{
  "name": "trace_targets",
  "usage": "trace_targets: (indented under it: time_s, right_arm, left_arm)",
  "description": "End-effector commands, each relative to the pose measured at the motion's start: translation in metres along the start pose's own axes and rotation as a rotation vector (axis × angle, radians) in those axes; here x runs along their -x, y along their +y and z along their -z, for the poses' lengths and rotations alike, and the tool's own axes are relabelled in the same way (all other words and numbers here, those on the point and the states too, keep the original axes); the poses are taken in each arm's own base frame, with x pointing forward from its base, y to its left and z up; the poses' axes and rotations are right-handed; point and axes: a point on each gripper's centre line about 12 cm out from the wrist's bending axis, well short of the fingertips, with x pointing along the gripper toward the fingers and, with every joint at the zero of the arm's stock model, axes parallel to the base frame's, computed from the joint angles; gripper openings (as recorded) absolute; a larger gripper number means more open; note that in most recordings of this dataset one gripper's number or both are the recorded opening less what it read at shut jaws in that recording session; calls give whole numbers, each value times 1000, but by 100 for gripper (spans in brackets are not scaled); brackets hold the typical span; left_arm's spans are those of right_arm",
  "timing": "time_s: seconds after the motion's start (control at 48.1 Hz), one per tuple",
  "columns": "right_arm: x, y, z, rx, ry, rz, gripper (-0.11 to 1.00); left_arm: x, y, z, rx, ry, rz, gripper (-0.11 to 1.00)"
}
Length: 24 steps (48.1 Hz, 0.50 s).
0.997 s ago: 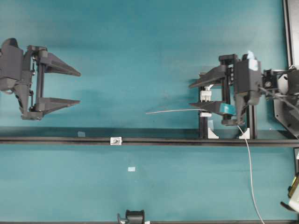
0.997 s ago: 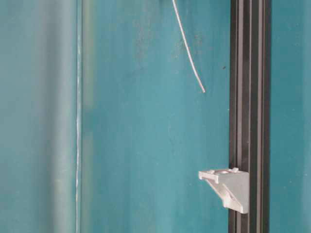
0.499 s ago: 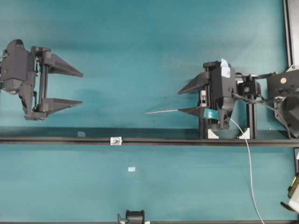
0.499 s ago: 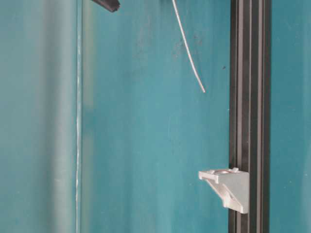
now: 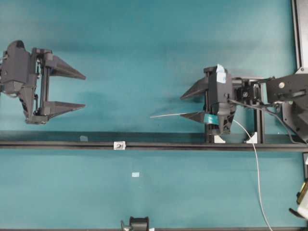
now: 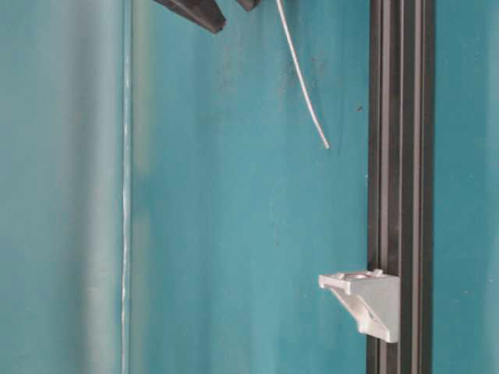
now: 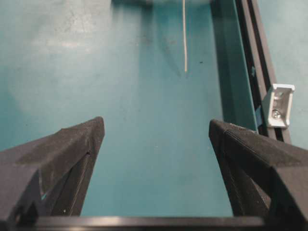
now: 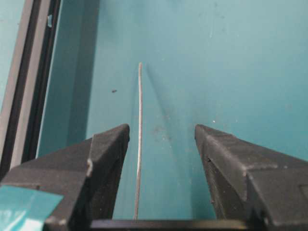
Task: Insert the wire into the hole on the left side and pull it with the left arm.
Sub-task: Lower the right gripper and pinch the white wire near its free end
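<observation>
- Nearest along the bottom edge of the overhead view, a small black clip [image 5: 138, 224] sits on the teal table [image 5: 144, 48], with a pale bit of tape [image 5: 135, 174] a little above it.
- Next comes the long black rail [image 5: 159, 146], running straight across; a small silver block [image 5: 119, 145] is fixed to it left of the middle, and it shows plainly in the left wrist view, with a screw in it.
- Beyond the rail, the wire [image 5: 168, 115] is very thin, pale grey and gently curved. Its free tip points left, well short of the block, and bare table lies between the two.
- Right of that, the right gripper [image 5: 186, 106], marked with teal tape, has its jaws wide. From its wrist camera the wire runs between the fingers, close beside the taped one, with no grip showing.
- Compared with a second ago, that gripper has come leftward along the wire, and its fingertips [image 6: 207, 14] now enter the table-level view; the wire tip has stayed put.
- Farthest left, the left gripper [image 5: 84, 90], plain black, hangs with jaws wide and nothing between them.
</observation>
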Motion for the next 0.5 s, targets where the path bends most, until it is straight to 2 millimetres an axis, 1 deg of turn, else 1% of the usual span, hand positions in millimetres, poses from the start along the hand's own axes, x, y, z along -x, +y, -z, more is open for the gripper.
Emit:
trace_targets:
  time_s: [0.0, 0.27, 0.478]
  right_arm:
    - [-4, 2, -9, -5, -22, -5, 66]
    - [-13, 2, -5, -59, 2, 0, 66]
    - [-16, 1, -3, -63, 12, 2, 66]
  left_arm:
    - [-1, -1, -7, 3, -23, 2, 82]
    - [-1, -1, -6, 3, -18, 2, 82]
    - [-1, 0, -6, 4, -18, -1, 82]
